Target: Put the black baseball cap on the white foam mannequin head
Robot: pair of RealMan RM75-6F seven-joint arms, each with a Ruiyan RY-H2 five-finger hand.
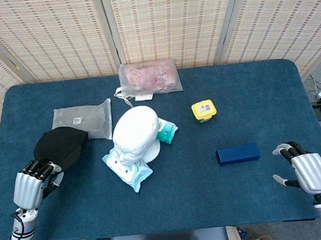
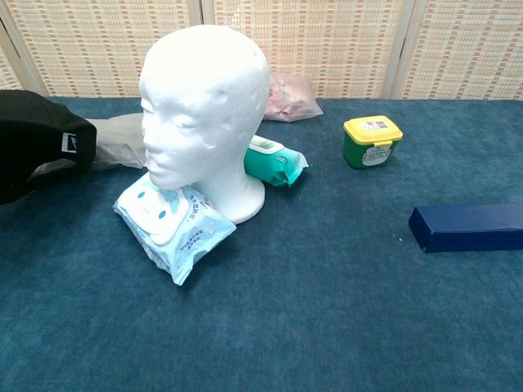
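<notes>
The black baseball cap [image 1: 59, 147] hangs at the table's left side, lifted off the cloth; the chest view shows the cap [image 2: 37, 139] raised at the left edge. My left hand [image 1: 31, 182] grips its near rim, fingers curled over it. The white foam mannequin head [image 1: 134, 133] stands upright at mid-table, bare, facing the near edge and slightly left; the chest view shows the head [image 2: 204, 106] large at centre left. My right hand [image 1: 305, 169] hovers open near the table's right front corner, holding nothing.
A blue wipes pack [image 1: 127, 166] lies against the head's base, a teal pack [image 1: 166, 131] behind it. A clear bag [image 1: 85, 118] lies behind the cap, a pink-filled bag [image 1: 149, 77] at the back. A yellow-lidded tub [image 1: 203, 110] and a dark blue box [image 1: 238, 154] sit to the right.
</notes>
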